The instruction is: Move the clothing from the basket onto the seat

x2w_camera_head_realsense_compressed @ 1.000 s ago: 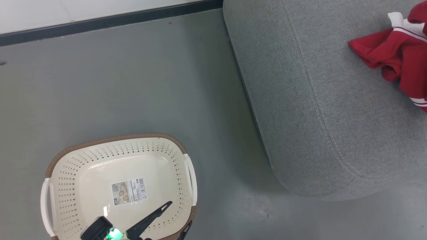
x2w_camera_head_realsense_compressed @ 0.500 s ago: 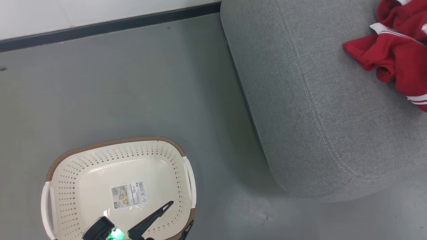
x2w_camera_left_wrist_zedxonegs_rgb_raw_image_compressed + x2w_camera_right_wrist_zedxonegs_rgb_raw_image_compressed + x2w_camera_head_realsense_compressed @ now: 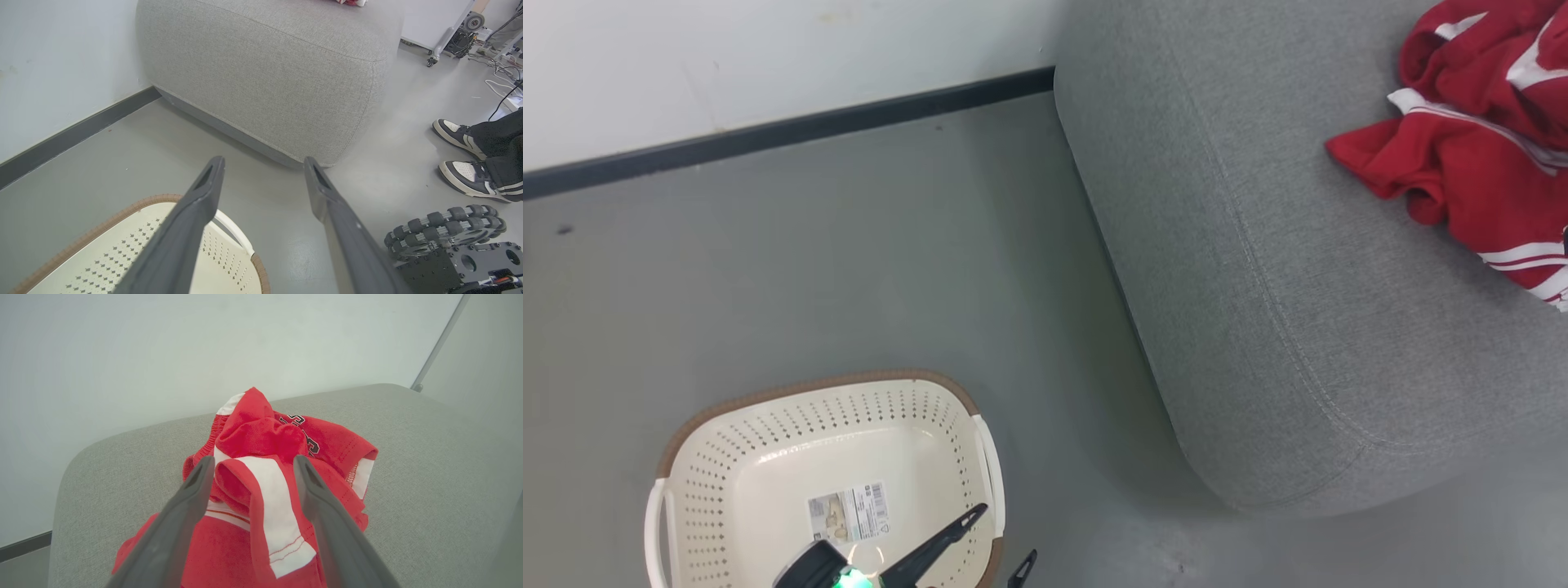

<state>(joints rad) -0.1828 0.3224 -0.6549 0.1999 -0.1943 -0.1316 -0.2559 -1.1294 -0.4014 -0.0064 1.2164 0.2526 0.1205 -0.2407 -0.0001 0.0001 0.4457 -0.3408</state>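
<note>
The clothing (image 3: 261, 433) is a rumpled red pile with white panels, lying on the grey seat (image 3: 429, 457). My right gripper (image 3: 253, 459) hangs open just above it, with a white-striped fold between its spread fingers, which do not pinch it. From the head, the clothing (image 3: 1462, 163) sits at the seat's (image 3: 1258, 245) far right. The cream basket (image 3: 768, 457) stands on the floor at lower left, holding only a paper label. My left gripper (image 3: 1006, 531) is open over the basket's right end. In the left wrist view, the left gripper (image 3: 263, 160) points toward the seat (image 3: 265, 61), with the basket's rim (image 3: 122, 208) below.
A white wall with a dark baseboard (image 3: 792, 135) runs behind the grey floor. A person's shoes (image 3: 461, 163) stand right of the seat. My own wheeled base (image 3: 445, 228) is just below them. Cables and a white cart (image 3: 449, 32) lie farther off.
The head camera has shifted, so more wall and more of the red pile show. The left gripper stays open over the basket.
</note>
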